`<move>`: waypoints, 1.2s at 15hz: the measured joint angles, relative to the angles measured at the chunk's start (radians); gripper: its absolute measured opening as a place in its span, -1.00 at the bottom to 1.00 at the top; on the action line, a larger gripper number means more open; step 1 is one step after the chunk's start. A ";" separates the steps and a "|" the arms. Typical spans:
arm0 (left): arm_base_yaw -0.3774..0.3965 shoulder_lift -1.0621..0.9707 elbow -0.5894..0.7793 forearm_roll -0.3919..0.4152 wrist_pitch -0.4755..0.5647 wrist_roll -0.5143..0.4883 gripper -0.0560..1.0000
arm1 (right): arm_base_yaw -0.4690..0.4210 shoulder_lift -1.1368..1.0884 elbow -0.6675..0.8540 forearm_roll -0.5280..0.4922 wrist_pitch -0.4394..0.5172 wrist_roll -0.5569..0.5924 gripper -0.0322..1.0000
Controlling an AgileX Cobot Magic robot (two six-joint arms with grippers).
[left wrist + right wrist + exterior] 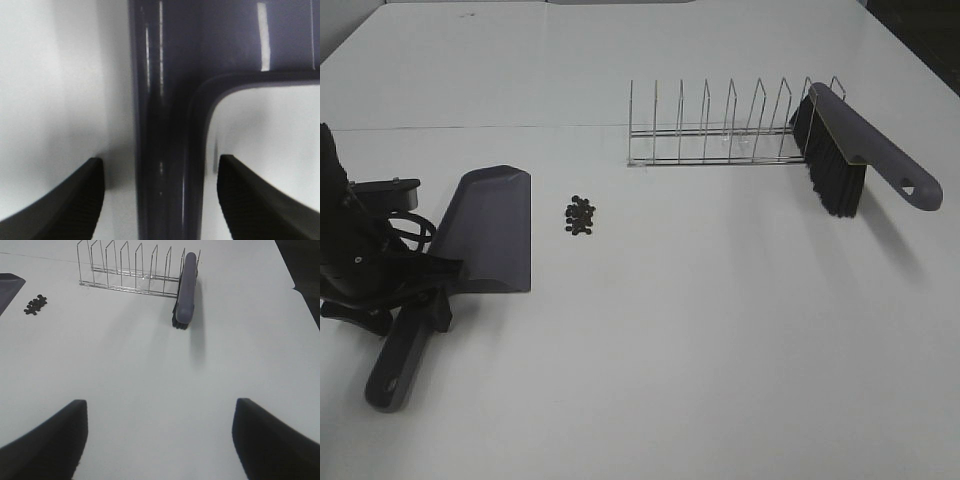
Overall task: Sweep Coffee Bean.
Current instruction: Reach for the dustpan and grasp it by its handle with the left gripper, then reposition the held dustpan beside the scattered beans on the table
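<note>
The left arm (360,262) is seen as matt black throughout, with a flat black bracket (385,186) mounted on it and a looped black cable (412,228) alongside. The left pincer (160,162) and right pincer (160,404) are fitted with black tapered fingers (65,205). A fine ribbed texture is shown on the left pair.

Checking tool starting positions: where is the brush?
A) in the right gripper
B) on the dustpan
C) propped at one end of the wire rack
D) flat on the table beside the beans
C: the brush stands propped at the end of the wire rack, far from the coffee beans and dustpan, and the right gripper is open and empty.
</note>
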 joint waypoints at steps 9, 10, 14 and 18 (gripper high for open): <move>0.000 -0.016 -0.001 0.008 0.024 -0.133 -0.40 | 0.000 0.000 0.000 0.000 0.000 0.000 0.35; 0.000 -0.032 0.005 0.015 0.040 -0.133 -0.40 | 0.000 0.000 0.000 0.000 0.000 0.000 0.35; 0.000 -0.111 0.010 0.030 0.109 -0.134 -0.40 | 0.000 0.000 0.000 0.000 0.000 0.000 0.35; 0.000 -0.120 0.010 0.066 0.124 -0.132 -0.40 | 0.000 0.000 0.000 0.000 0.000 0.000 0.35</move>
